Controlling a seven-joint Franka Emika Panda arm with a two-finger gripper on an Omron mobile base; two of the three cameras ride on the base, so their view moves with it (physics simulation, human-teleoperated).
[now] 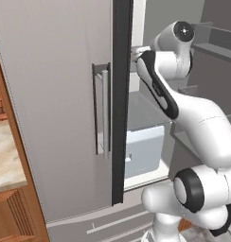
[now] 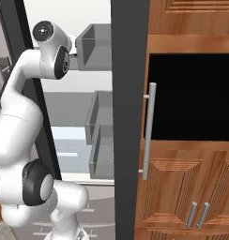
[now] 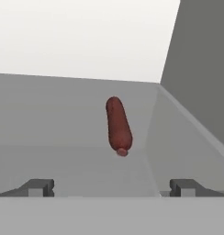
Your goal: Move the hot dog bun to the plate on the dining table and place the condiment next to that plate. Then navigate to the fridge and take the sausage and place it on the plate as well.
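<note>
Reaching into the tall grey-silver fridge (image 1: 51, 118), the two-finger gripper (image 3: 111, 187) has its two small dark fingertips (image 3: 40, 187) spread wide apart, with nothing between them. Just beyond the tips, and roughly midway across the gap, lies the small dark reddish-brown sausage (image 3: 118, 126), a short cylinder with rounded ends, resting on a flat grey fridge shelf (image 3: 54, 119). It lies almost end-on to the hand, its nearer end pointing toward the gripper and leaning slightly to one side. Past the sausage the shelf meets the fridge's pale back wall, and a grey side wall rises close by on one side.

The sausage looks light and smooth, probably a little soft, and being round it would likely roll or squirt out under an off-centre pinch. Closing across its middle, square to its long axis, seems the safest hold, with modest pressure. Nothing else lies on the shelf near it. From the base cameras the white arm (image 1: 193, 118) leans in past the open fridge door.
</note>
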